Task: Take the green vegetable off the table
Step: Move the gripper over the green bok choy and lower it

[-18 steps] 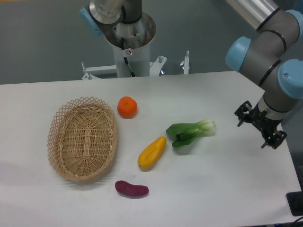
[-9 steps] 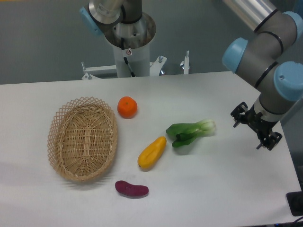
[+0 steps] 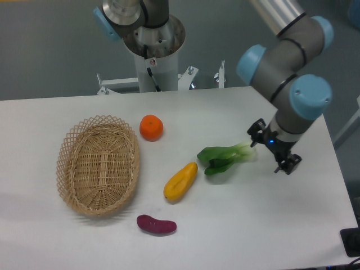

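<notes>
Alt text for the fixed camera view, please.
A robot arm's gripper hovers just right of a green vegetable lying on a white table. Also on it: yellow fruit, orange, purple sweet potato, empty wicker basket.

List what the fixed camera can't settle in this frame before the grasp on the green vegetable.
- Contact between gripper and the green vegetable: one view, so height above the table is unclear.
- Vegetable's stalk end: partly behind the gripper.
- Upper arm: cut off by the top edge.
- Black object: cut off at the bottom right corner, unidentifiable.
</notes>
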Tool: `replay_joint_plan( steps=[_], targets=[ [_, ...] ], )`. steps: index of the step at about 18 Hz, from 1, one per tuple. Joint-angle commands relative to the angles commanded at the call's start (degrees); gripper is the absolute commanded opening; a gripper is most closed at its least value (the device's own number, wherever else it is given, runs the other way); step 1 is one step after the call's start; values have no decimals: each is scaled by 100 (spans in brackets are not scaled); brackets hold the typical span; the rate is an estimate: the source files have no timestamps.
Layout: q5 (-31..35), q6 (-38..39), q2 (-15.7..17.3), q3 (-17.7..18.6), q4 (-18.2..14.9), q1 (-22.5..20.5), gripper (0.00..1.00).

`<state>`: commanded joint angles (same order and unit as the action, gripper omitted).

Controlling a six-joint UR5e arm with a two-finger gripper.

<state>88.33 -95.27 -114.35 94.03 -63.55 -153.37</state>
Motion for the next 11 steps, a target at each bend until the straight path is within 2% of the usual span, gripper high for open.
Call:
replay_joint_plan(
  steps=[8, 11],
  targets=[
    [-9, -422, 0, 440, 53, 0, 100],
    [0, -414, -61, 458, 62, 26, 100]
  ],
)
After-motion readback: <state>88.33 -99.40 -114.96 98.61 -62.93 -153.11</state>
